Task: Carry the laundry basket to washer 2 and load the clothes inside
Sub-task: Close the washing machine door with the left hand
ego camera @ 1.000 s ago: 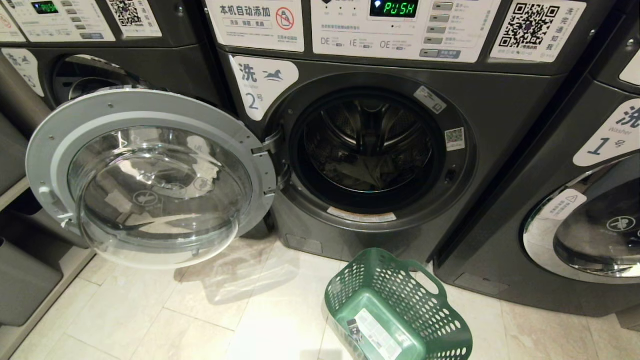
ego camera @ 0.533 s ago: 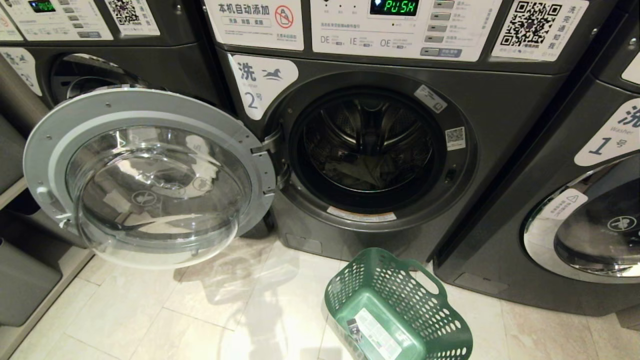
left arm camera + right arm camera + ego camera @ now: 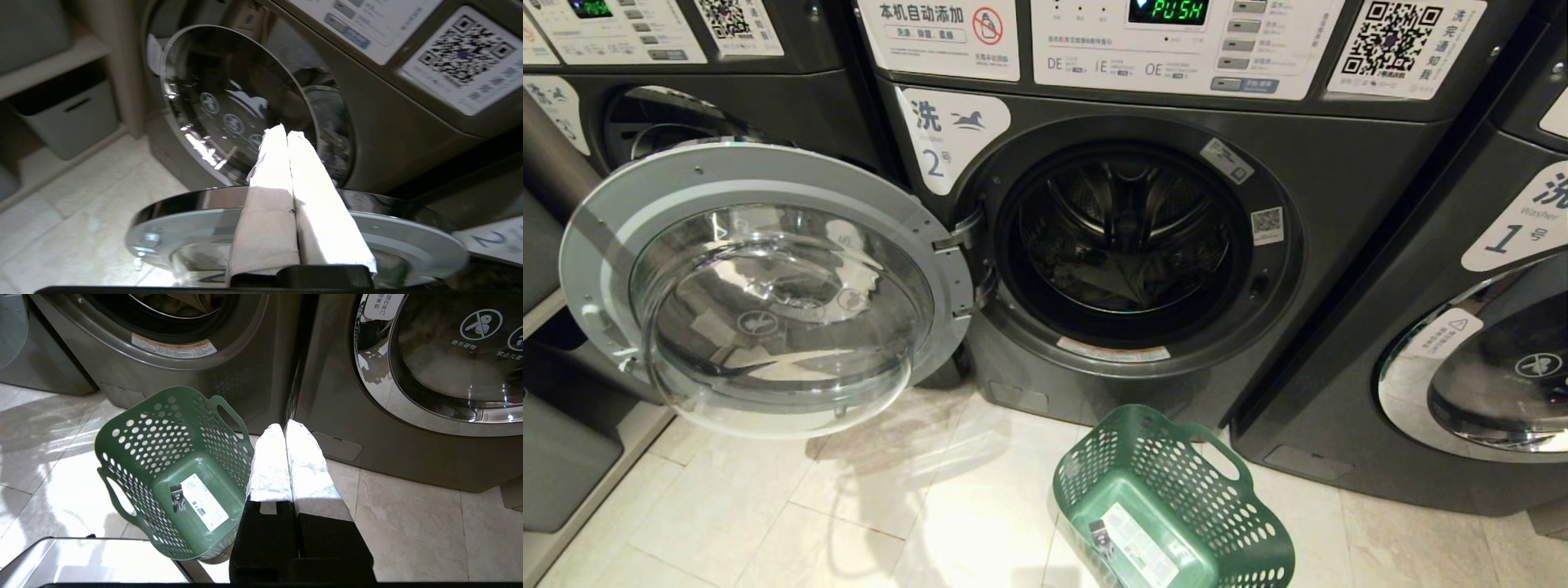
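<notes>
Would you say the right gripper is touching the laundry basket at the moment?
Apart. In the right wrist view the right gripper, fingers shut, sits beside the laundry basket with bare floor tile showing around its tips; the empty basket stands untouched on the floor.

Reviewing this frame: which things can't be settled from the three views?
- Drum contents of washer 2: head view shows only dark folds in shadow; right wrist view cuts the opening off at its top edge. Whether all the clothes are in is unclear.
- Laundry basket: its near end is cut off by the head view's lower edge.
- Left hand: outside the head view, so its distance from the open door is unclear.
</notes>
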You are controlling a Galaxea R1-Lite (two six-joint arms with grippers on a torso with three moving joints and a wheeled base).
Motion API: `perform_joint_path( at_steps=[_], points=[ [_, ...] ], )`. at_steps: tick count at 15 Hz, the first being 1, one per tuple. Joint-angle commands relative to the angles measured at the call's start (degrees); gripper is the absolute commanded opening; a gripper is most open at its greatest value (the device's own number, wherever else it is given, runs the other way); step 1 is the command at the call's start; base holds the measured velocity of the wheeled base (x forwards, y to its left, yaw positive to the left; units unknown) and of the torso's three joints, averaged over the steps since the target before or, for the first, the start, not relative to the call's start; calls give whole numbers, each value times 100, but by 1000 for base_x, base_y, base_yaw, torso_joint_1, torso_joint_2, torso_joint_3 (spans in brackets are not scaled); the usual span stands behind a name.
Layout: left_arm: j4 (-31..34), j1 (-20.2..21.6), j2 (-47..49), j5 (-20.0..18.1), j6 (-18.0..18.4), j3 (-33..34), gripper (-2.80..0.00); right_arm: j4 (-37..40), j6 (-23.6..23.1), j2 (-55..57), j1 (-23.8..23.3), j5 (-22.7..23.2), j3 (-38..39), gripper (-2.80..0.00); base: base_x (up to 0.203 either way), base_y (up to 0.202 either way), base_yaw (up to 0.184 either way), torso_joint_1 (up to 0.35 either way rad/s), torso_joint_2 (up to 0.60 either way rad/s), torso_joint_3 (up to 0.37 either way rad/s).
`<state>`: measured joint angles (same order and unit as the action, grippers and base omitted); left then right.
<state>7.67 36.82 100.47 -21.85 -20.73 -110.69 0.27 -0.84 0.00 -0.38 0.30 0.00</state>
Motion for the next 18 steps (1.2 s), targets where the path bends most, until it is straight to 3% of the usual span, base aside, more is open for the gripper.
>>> perform_joint_path(
  at_steps=[1, 9, 13, 16, 18],
  points=[
    [-34, 60, 151, -309, -167, 3, -280, 0, -4, 0, 3, 5, 0, -280, 0, 0, 0, 0, 0, 0],
    [-45, 20, 872, -388, -115, 12, -280, 0, 14, 6, 3, 5, 0, -280, 0, 0, 0, 0, 0, 0],
    [-40, -4, 1130, -325, 362, 39, -280, 0, 14, 9, 3, 5, 0, -280, 0, 0, 0, 0, 0, 0],
    [-55, -101, 1322, 77, 752, 39, -280, 0, 14, 0, -6, 5, 0, -280, 0, 0, 0, 0, 0, 0],
    [-80, -140, 1423, 381, 803, 39, -280, 0, 14, 8, 3, 5, 0, -280, 0, 0, 0, 0, 0, 0]
  ],
)
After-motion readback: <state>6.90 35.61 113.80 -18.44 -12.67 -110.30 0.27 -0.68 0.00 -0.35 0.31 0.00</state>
